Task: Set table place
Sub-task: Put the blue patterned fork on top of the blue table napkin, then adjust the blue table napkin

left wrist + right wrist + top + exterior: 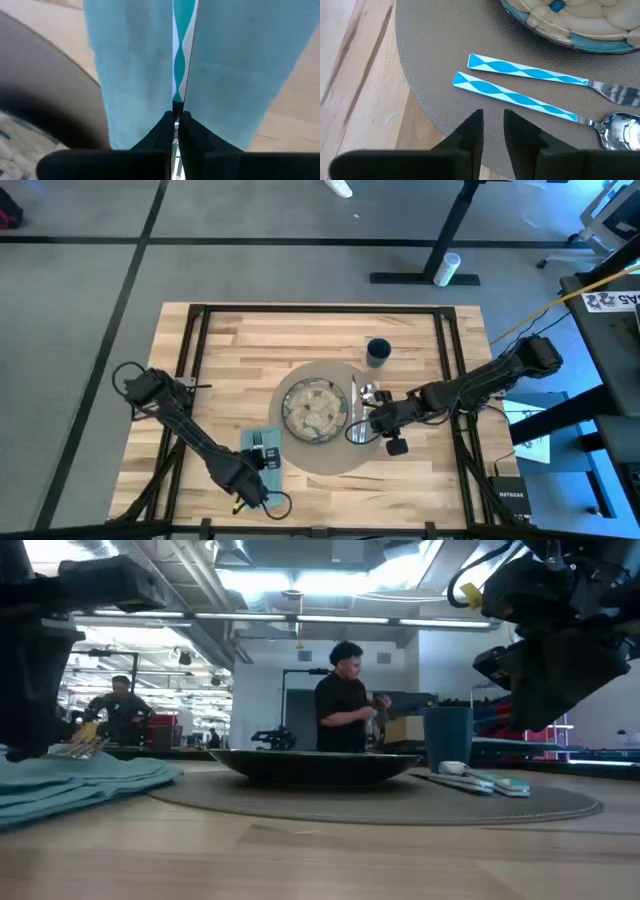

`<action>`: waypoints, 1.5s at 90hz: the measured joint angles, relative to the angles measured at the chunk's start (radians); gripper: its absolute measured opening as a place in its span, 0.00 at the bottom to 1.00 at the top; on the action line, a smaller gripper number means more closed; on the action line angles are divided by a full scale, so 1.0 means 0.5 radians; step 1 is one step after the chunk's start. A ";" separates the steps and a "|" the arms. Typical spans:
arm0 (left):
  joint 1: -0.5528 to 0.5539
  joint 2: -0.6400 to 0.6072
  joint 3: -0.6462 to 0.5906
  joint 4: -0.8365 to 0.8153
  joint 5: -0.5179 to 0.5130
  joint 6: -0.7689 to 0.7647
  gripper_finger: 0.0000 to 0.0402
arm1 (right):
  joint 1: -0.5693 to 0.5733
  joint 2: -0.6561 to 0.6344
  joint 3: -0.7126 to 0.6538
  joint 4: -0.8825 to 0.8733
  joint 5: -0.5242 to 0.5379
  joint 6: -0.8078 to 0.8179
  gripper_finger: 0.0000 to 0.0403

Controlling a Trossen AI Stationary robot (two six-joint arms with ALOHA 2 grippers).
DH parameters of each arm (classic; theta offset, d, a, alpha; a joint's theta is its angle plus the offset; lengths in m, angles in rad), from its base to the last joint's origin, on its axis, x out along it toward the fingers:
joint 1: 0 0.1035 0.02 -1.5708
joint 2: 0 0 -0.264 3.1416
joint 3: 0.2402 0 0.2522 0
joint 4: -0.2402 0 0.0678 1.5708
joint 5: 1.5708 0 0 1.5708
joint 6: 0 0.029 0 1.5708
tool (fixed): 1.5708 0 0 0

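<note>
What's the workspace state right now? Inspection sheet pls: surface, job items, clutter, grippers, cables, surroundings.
Surface: wooden table, black frame.
Job's things: plate on the round placemat; knife and spoon with blue-white handles lie side by side on the placemat, right of the plate; dark cup on the wood beyond the mat; teal napkin left of the plate, fork over it.
Clutter: nothing seen.
Grippers: left gripper shut on the fork above the napkin; right gripper open, empty, over the placemat edge near the handles.
Cables: yellow cable right of the table.
Surroundings: people standing in the room behind; a desk base on the floor.
</note>
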 joint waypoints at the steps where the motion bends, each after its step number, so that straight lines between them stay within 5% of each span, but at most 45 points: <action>1: 0.000 0.001 0.000 0.000 0.000 0.007 0.00 | 0.000 0.000 0.000 0.000 0.000 0.000 0.16; 48: 0.006 0.003 -0.002 0.000 0.005 0.054 0.01 | 0.000 0.000 0.000 -0.001 -0.001 0.000 0.16; 104: 0.006 0.002 -0.002 -0.125 0.051 -0.124 0.24 | 0.000 0.000 0.000 -0.001 -0.002 0.000 0.16; 135: -0.035 -0.004 0.201 -0.453 -0.122 -0.686 0.02 | 0.001 0.000 0.000 -0.002 -0.002 0.000 0.16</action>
